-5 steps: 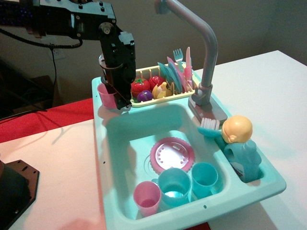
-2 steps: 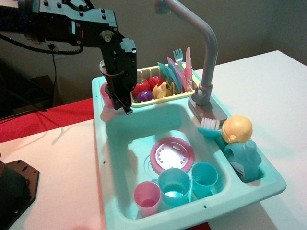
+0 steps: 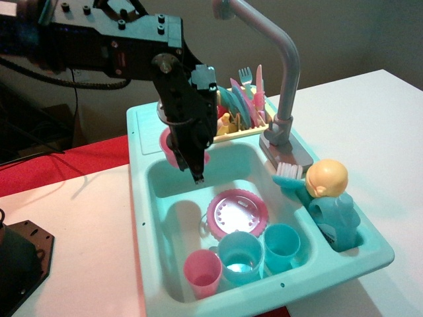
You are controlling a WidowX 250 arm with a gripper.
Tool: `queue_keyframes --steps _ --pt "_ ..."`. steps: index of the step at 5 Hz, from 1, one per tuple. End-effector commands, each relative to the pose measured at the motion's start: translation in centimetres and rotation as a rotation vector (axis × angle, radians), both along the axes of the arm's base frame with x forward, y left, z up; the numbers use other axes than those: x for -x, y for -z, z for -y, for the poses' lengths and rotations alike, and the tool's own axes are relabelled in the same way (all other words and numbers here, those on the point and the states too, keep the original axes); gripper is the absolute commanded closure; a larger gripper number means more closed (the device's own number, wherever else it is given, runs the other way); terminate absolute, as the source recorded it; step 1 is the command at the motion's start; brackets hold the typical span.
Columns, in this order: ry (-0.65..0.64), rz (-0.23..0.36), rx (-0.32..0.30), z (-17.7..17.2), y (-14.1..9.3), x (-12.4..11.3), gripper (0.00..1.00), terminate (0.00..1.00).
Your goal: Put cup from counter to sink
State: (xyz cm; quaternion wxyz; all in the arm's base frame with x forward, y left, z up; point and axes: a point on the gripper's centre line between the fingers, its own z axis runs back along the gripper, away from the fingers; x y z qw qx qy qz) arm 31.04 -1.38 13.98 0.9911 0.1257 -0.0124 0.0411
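Now the gripper (image 3: 192, 158) is clamped on the pink cup (image 3: 173, 146), holding it in the air over the far-left corner of the sink (image 3: 172, 211), just off the counter (image 3: 147, 120) ledge.

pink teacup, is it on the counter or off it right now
Off it. The pink teacup is held up in the gripper, over the back left of the sink, with the counter corner bare.
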Motion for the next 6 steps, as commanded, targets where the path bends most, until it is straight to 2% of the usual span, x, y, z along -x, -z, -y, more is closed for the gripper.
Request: queue_keyframes --steps 1,2,4,5,6 --pt "0.017 0.037 0.049 3.2 -0.1 -0.5 1.00 0.00" --pt "0.019 -0.003 0.061 4.0 2.4 0.3 1.00 0.00" --pt "-0.016 -0.005 -0.017 1.7 6.2 1.4 1.00 0.00" --pt "-0.048 -0.022 -0.032 1.0 6.4 1.9 0.00 0.00" --pt "-0.074 -0.027 -0.058 0.3 5.2 2.1 0.00 0.00"
